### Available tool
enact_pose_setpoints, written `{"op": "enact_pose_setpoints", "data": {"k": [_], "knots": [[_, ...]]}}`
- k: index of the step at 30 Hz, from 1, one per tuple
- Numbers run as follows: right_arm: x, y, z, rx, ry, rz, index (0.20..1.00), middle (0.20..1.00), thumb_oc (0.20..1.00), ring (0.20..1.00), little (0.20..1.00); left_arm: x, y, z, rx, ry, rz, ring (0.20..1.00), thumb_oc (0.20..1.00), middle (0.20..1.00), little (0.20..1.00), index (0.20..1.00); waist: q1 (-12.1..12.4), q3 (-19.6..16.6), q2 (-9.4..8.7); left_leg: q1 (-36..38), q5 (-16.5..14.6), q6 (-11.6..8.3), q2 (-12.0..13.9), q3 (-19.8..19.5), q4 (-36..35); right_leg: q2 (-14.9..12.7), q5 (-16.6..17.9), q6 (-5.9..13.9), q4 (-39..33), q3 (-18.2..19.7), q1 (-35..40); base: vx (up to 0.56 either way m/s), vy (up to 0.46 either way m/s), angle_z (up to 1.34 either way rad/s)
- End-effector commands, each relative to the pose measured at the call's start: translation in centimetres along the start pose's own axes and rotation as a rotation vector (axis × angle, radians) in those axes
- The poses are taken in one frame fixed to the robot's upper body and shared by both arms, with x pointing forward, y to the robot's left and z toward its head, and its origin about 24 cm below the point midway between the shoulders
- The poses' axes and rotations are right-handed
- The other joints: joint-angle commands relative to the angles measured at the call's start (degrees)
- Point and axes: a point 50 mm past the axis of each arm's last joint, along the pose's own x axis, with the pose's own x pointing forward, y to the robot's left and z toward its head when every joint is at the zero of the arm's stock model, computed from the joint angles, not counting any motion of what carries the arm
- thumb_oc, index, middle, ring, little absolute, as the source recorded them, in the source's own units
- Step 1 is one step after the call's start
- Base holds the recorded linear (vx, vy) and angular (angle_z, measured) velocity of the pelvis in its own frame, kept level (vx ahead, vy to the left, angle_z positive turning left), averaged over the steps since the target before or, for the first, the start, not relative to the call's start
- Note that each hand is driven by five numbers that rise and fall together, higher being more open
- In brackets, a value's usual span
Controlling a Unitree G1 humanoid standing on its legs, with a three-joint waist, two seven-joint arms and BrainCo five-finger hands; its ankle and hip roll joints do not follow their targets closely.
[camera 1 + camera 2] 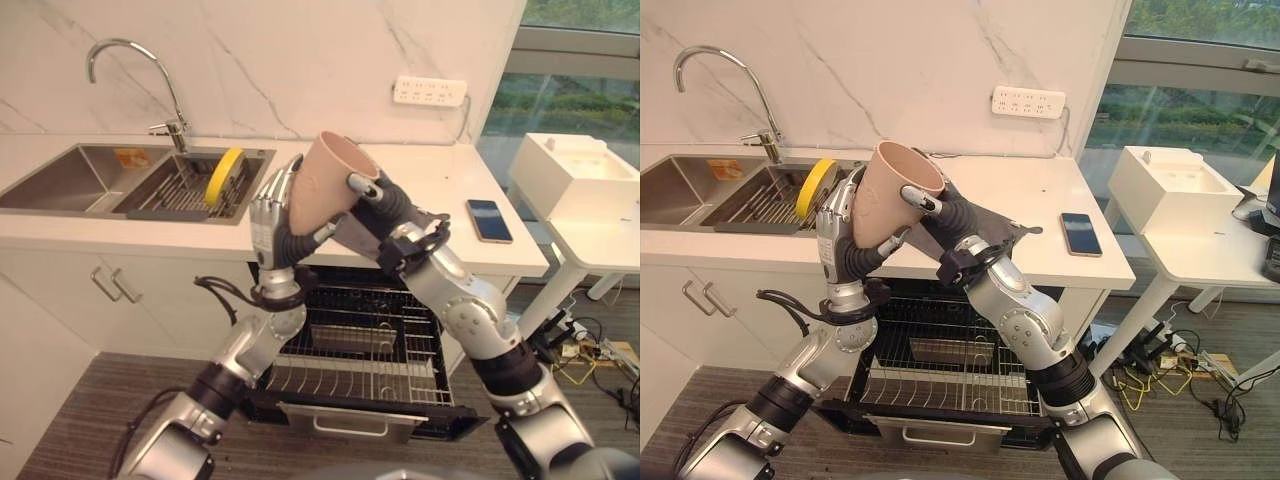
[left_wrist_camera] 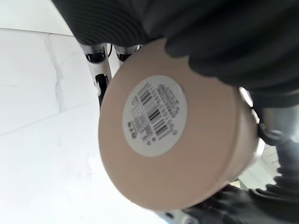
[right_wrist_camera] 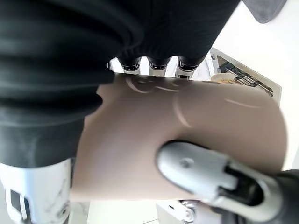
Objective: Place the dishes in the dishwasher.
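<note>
So the white counter [image 1: 420, 175] runs across the whole scene with a marble backsplash behind it, and the steel sink [image 1: 70, 175] is sunk into its left end under a curved faucet [image 1: 130, 70]. Below the counter the dishwasher [image 1: 360, 350] is open, wire rack [image 1: 350, 375] pulled out toward the robot, nothing sitting in the rack that I can make out. A white side table [image 1: 600, 235] with a white box [image 1: 570, 170] on it stands off to the right.

Both hands are up above the counter edge, right over the open dishwasher, holding 1 beige cup [image 1: 325, 185] between them, tilted with its mouth up and back. The left hand [image 1: 268, 215] has its fingers curled up the cup's left side; the right hand [image 1: 385, 200] wraps it from the right, thumb pressed on the wall.

Smaller stuff: a yellow plate [image 1: 224, 172] stands on edge in the sink's drying rack [image 1: 185, 190], a phone [image 1: 489, 220] lies flat near the counter's right end, and a white power strip [image 1: 430, 91] is on the wall.
</note>
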Motion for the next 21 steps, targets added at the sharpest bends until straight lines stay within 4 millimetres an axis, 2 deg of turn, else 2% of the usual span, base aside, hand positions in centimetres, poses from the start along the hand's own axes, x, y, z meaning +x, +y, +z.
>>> {"op": "enact_pose_setpoints", "data": {"k": [1, 10, 19, 20, 21], "knots": [[2.06, 2.82, 3.77, -0.050, -0.183, 0.109, 1.000, 1.000, 1.000, 1.000, 1.000, 2.76, -1.13, 1.85, -0.041, -0.155, 0.019, 0.200, 0.200, 0.200, 0.200, 0.200, 0.8, 0.3, 0.37, -2.0, -3.1, -1.42, 3.8, 2.1, 2.9, -4.3, -9.5, 0.27, 2.8, -1.8, 0.4, 0.00, 0.000, 0.00], [2.85, 2.09, 3.38, -0.099, -0.167, 0.042, 1.000, 1.000, 1.000, 1.000, 1.000, 2.96, -1.64, 2.00, -0.048, -0.162, 0.022, 0.200, 0.200, 0.200, 0.200, 0.200, 0.7, 0.4, 0.35, -1.9, -3.4, -1.25, 3.5, 2.2, 2.9, -4.3, -9.3, 0.21, 2.6, -1.5, 0.4, 0.00, 0.000, 0.00], [2.98, 2.14, 3.90, -0.102, -0.200, 0.032, 1.000, 1.000, 1.000, 1.000, 1.000, 2.68, -1.99, 1.98, -0.045, -0.163, 0.008, 0.200, 0.200, 0.200, 0.200, 0.200, 0.7, 0.5, 0.42, -2.0, -3.4, -1.35, 3.7, 2.3, 3.1, -4.3, -9.4, 0.11, 2.7, -1.5, 0.4, 0.00, 0.000, 0.00], [2.99, 2.24, 3.98, -0.115, -0.209, 0.035, 0.492, 0.492, 0.492, 0.492, 0.492, 2.59, -1.98, 1.97, -0.044, -0.165, 0.006, 0.200, 0.200, 0.200, 0.200, 0.200, 0.7, 0.5, 0.40, -2.1, -3.4, -1.39, 3.7, 2.4, 3.3, -4.4, -9.4, 0.10, 2.7, -1.5, 0.4, 0.00, 0.000, 0.00], [2.96, 2.33, 4.11, -0.122, -0.220, 0.039, 0.200, 0.200, 0.200, 0.200, 0.200, 2.48, -2.04, 1.96, -0.044, -0.164, 0.004, 0.200, 0.200, 0.200, 0.200, 0.200, 0.7, 0.5, 0.40, -2.2, -3.4, -1.41, 3.7, 2.4, 3.3, -4.3, -9.4, 0.08, 2.6, -1.5, 0.3, 0.00, 0.000, 0.00]]}}
